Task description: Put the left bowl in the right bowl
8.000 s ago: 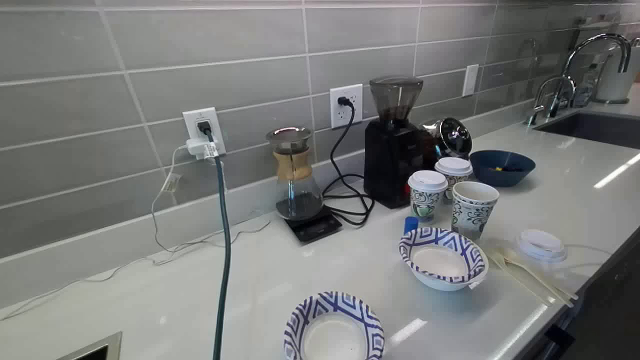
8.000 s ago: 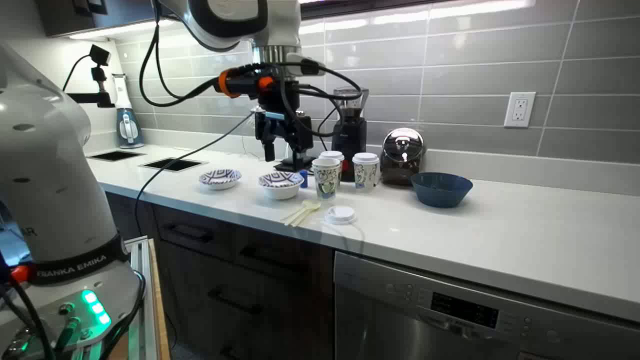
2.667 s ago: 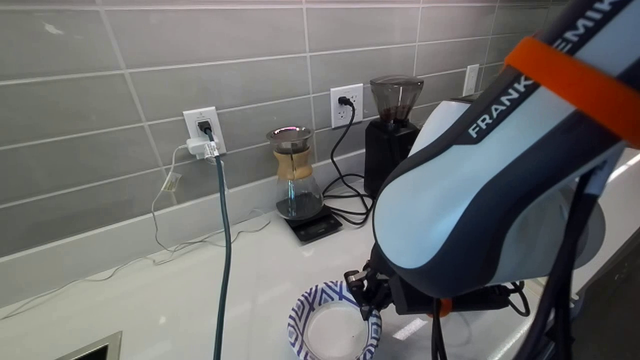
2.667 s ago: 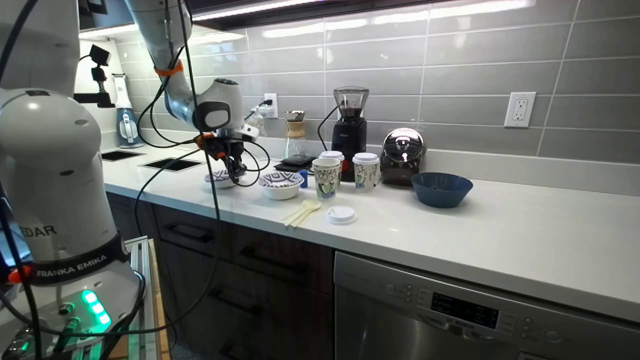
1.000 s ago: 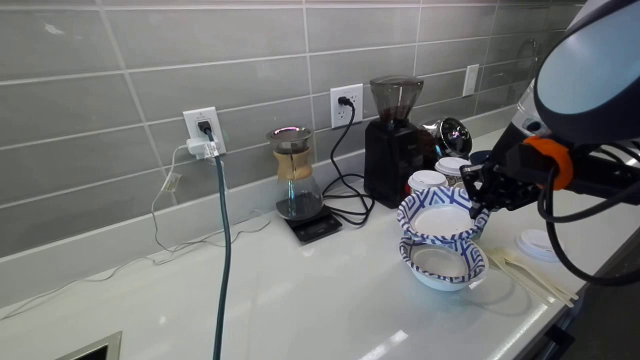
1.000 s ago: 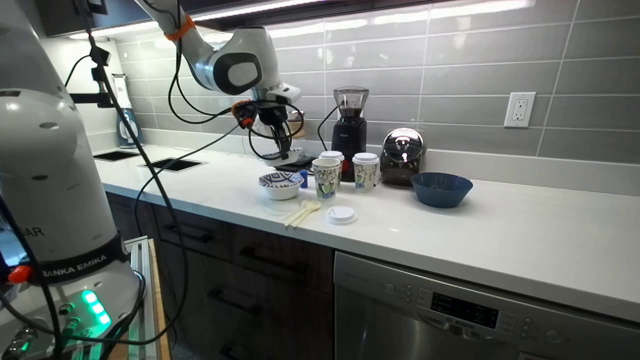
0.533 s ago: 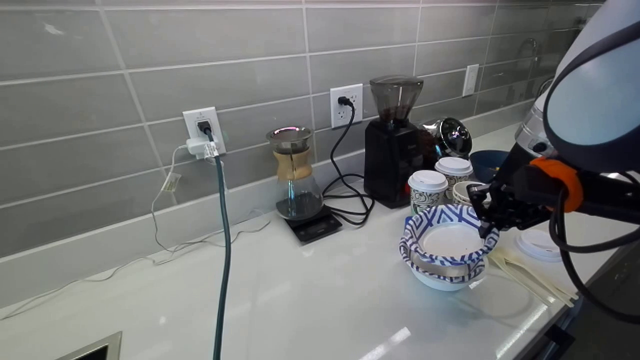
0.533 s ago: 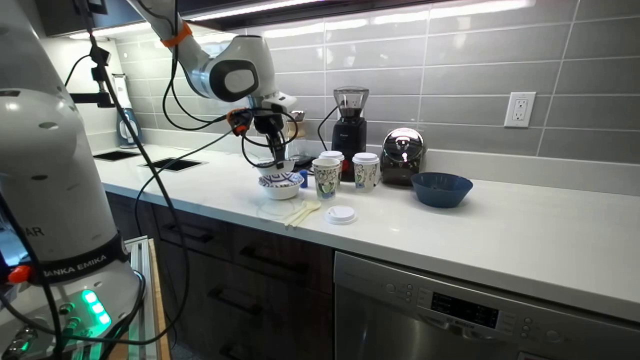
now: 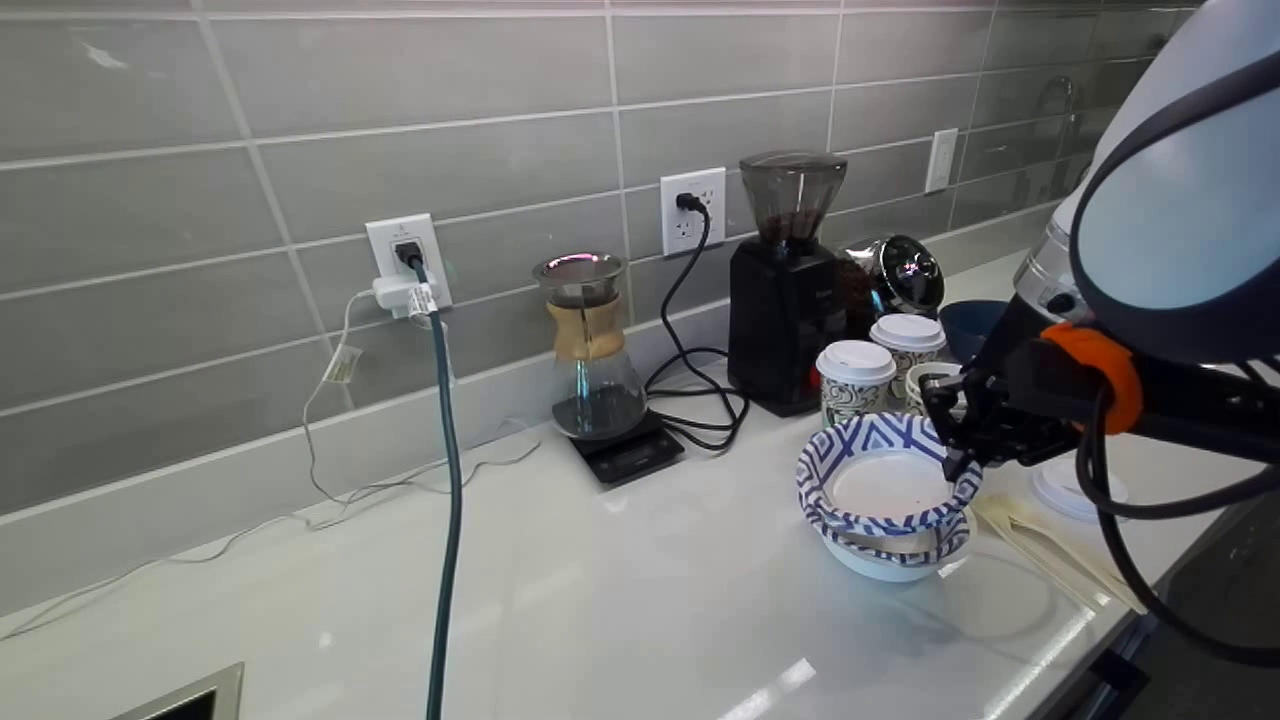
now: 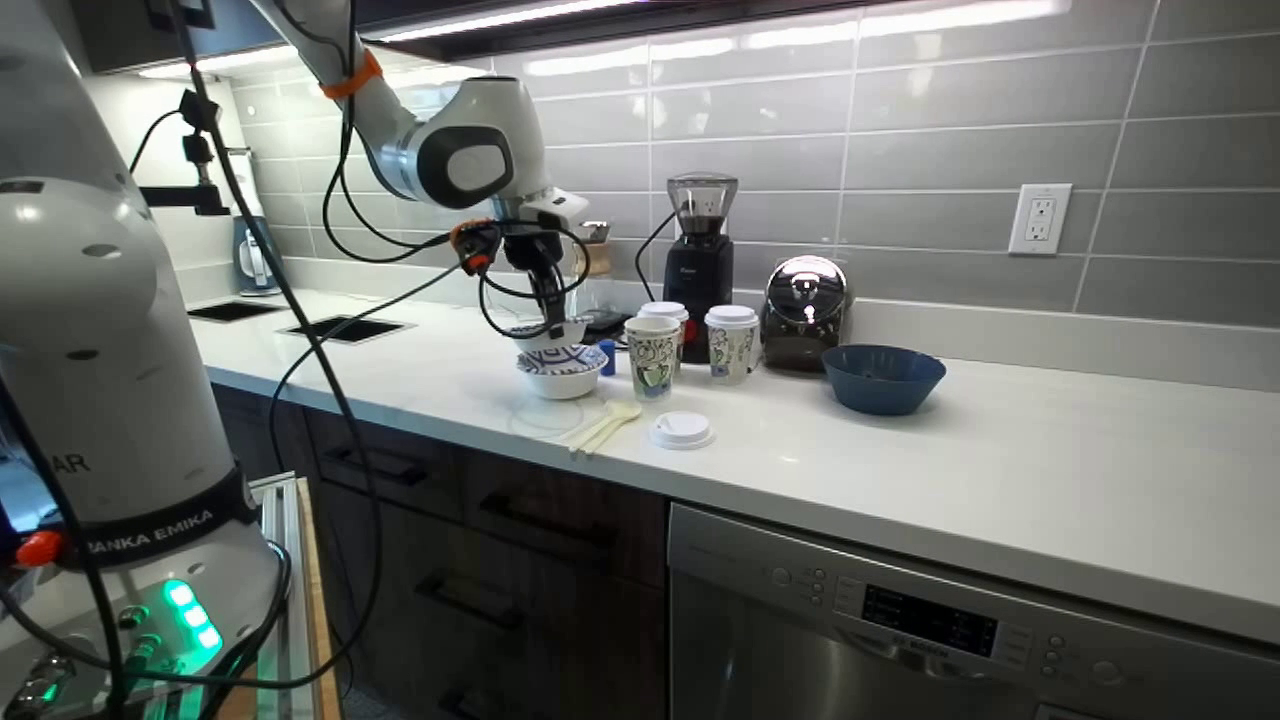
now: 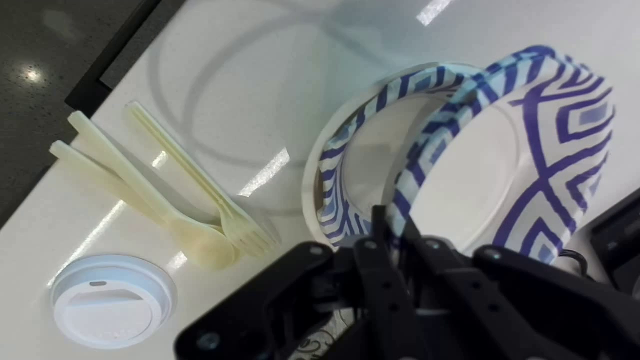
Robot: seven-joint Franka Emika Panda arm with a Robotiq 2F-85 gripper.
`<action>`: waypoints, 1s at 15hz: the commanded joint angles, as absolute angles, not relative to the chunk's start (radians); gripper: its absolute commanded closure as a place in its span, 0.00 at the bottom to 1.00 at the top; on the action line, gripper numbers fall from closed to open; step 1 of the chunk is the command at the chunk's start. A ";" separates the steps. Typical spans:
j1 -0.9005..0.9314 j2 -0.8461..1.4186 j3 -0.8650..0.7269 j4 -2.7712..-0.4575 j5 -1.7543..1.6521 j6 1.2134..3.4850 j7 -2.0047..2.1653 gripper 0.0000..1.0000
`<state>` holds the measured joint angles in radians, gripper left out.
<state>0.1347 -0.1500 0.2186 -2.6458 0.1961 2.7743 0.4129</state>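
The left bowl (image 9: pixel 890 485), white with a bold blue chevron rim, hangs tilted from my gripper (image 11: pixel 395 223), whose fingers pinch its edge. Its far side reaches over the right bowl (image 9: pixel 882 568), which rests on the counter and is partly covered from above. In the wrist view the left bowl (image 11: pixel 465 180) overlaps the right side of the right bowl (image 11: pixel 372 155), whose blue-patterned rim and pale centre show. A narrow gap between the left bowl (image 10: pixel 545 341) and the right bowl (image 10: pixel 562 385) appears in an exterior view; whether they touch at the back is hidden.
Lidded paper cups (image 10: pixel 731 345) and an unlidded cup (image 10: pixel 652 358) stand close beside the bowls. Pale plastic cutlery (image 11: pixel 165 200) and a white lid (image 11: pixel 112 302) lie near the counter edge. Farther off are a dark blue bowl (image 10: pixel 883 380), a grinder (image 9: pixel 785 325) and a glass carafe (image 9: pixel 598 395).
Earlier the left bowl sat on the counter; my gripper has since lifted it by the rim and carried it over. In the last second it has come down closer to the right bowl.
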 commanded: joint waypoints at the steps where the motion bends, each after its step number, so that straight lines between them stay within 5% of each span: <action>1: 0.132 -0.129 0.233 -2.647 0.166 2.832 0.485 0.99; 3: 0.119 -0.121 0.238 -2.649 0.136 2.854 0.520 0.99; 5: 0.119 -0.109 0.235 -2.647 0.135 2.856 0.534 0.69; 15: 0.062 -0.311 0.301 -2.681 -0.206 2.634 0.646 0.00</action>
